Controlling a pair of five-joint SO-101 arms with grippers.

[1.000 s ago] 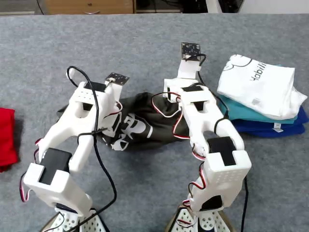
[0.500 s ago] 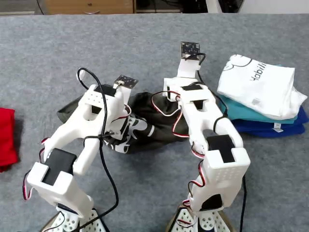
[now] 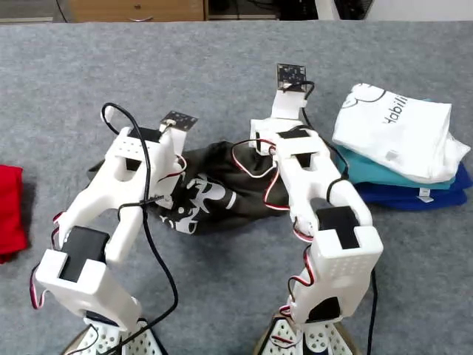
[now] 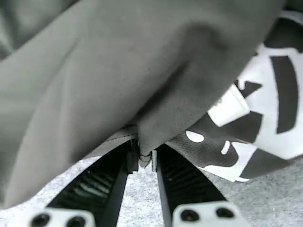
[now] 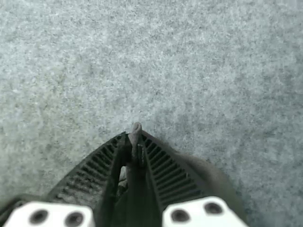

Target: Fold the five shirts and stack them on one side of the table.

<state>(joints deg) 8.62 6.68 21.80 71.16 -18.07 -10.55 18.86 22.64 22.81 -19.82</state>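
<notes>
A dark grey shirt (image 3: 222,192) with a white print lies crumpled at the table's middle, between the two arms. My left gripper (image 4: 144,158) is shut on a fold of this dark shirt (image 4: 142,85), which drapes over the fingers. My right gripper (image 5: 134,142) is shut on a thin edge of the same dark cloth (image 5: 136,128), held just above the grey table. Folded shirts are stacked at the right: a white one (image 3: 395,129) on top, a teal one (image 3: 362,170) under it, a blue one (image 3: 421,194) at the bottom. A red shirt (image 3: 10,211) lies at the left edge.
The table (image 3: 148,66) is covered in grey felt. Wooden furniture (image 3: 133,9) stands beyond the far edge. Black and red cables loop off both white arms over the dark shirt.
The left arm swung right toward the shirt's middle half a second ago and has come back left, drawing the cloth with it. The right arm has kept still.
</notes>
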